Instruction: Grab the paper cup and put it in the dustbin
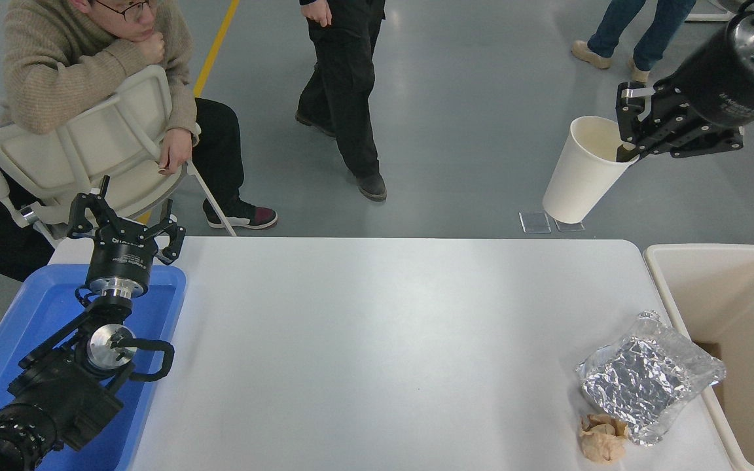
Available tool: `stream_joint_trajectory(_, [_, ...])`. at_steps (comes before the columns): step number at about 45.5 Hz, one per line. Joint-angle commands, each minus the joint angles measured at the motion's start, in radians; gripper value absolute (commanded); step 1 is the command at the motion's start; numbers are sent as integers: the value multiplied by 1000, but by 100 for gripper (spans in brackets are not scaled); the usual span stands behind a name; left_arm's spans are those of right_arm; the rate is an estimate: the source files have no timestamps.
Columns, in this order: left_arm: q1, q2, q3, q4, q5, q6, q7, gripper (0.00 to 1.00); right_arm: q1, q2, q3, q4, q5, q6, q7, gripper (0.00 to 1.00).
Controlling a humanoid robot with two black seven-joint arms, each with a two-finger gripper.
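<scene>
My right gripper [627, 140] comes in from the upper right and is shut on the rim of the white paper cup [580, 176]. One finger is inside the cup's cream mouth. The cup hangs tilted, high above the table's far right corner. The cream dustbin [668, 271] stands at the right of the table, below and to the right of the cup. My left gripper [127, 216] is parked at the lower left over a blue tray, open and empty.
A crinkled silver foil bag [648, 376] and a crumpled tan paper ball [603, 437] lie near the table's right edge. The blue tray [43, 314] sits at the left. One person sits at the far left; others stand beyond the table.
</scene>
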Motion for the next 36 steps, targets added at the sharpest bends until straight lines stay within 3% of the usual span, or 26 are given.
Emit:
stream_joint_trajectory(1, [0,0,0,1,0,0,0,99,-32,-137,-81,-3,-35,1,0,0])
stream_joint_trajectory(5, [0,0,0,1,0,0,0,99,-74,-239,-80,-3,-72,1,1,0])
stream_joint_trajectory(11, [0,0,0,-1,0,0,0,99,-225,-349,-75,-32,-107,-235,3,0])
stream_joint_trajectory(27, [0,0,0,-1,0,0,0,99,-779,-343,100,-264,-107,-644,9,0])
stream_joint_trajectory(36, [0,0,0,-1,0,0,0,99,-1065,-329,290,-439,-107,-718,9,0])
